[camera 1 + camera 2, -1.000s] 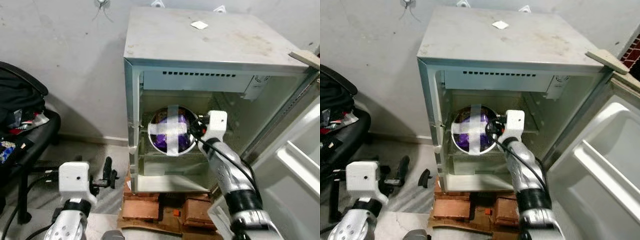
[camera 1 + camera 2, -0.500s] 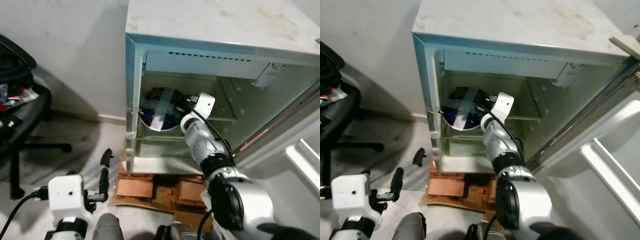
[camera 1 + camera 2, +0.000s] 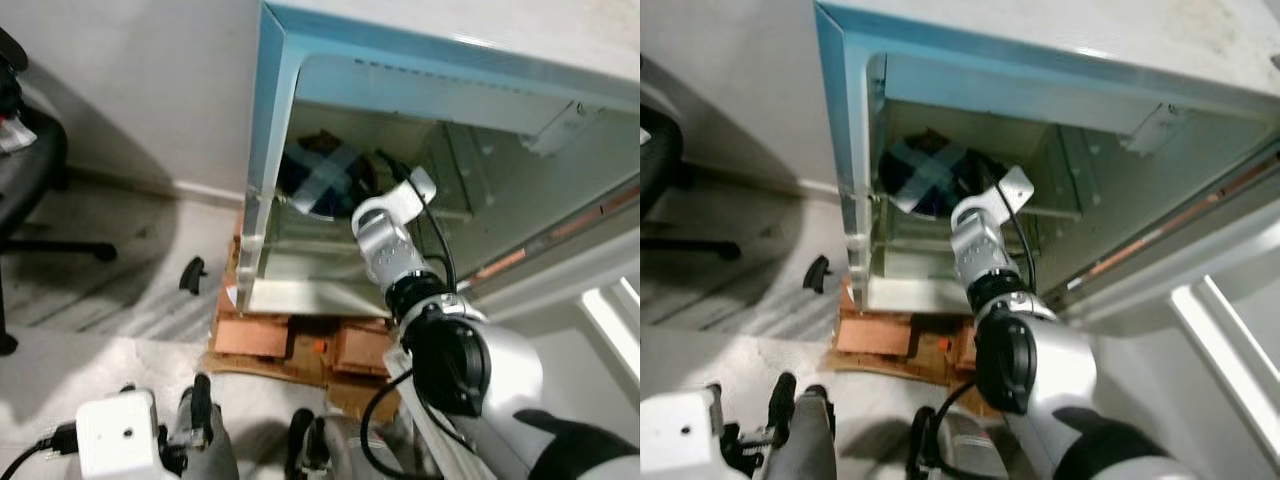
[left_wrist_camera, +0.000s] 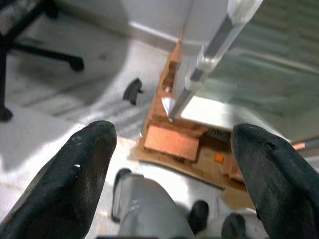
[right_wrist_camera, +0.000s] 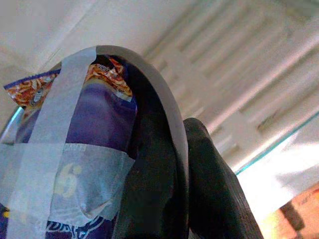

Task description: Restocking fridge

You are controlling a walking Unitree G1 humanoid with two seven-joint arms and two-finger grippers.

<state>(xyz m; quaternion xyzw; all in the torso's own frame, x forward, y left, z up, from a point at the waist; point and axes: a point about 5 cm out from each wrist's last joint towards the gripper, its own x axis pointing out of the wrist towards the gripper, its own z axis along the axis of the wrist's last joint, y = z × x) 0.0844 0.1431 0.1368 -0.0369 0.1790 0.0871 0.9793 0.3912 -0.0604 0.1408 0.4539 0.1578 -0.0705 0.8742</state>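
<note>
A metal bowl [image 3: 322, 181] holding a purple snack packet, sealed with a cross of pale tape, stands tilted inside the open fridge [image 3: 268, 150] at the left of the upper glass shelf. My right gripper [image 5: 180, 199] is shut on the bowl's rim [image 5: 169, 124], one black finger [image 5: 217, 204] outside and the other inside against the packet [image 5: 94, 129]. The right arm [image 3: 392, 238] reaches in through the fridge opening. My left gripper [image 4: 172, 169] hangs low over the floor in front of the fridge, open, with nothing between its fingers [image 4: 75, 179].
The fridge rests on bricks [image 3: 258, 338] and cardboard. Its door [image 3: 1230, 330] stands open to the right. A black office chair [image 3: 30, 170] is on the left, and a small black piece [image 3: 190, 272] lies on the floor near the fridge's left corner.
The camera has moved closer and tilted down. My right arm has carried the bowl deeper into the fridge, onto the shelf's left side. The left arm now sits lower in view.
</note>
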